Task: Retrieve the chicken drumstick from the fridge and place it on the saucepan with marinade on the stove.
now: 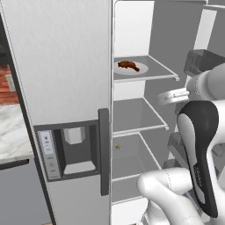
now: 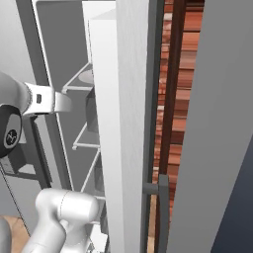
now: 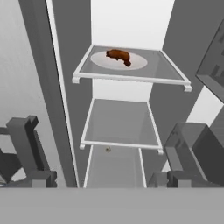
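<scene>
My gripper (image 3: 109, 175) jaws spread wide, holding nothing, facing the open fridge (image 1: 61, 66). Chicken drumstick (image 3: 119, 55) lies on a white plate (image 3: 138, 63), upper shelf (image 3: 170, 72), seemingly well beyond my fingertips (image 3: 26, 131).

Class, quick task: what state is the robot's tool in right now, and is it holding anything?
Tool: open, holding nothing, facing the fridge shelves.
</scene>
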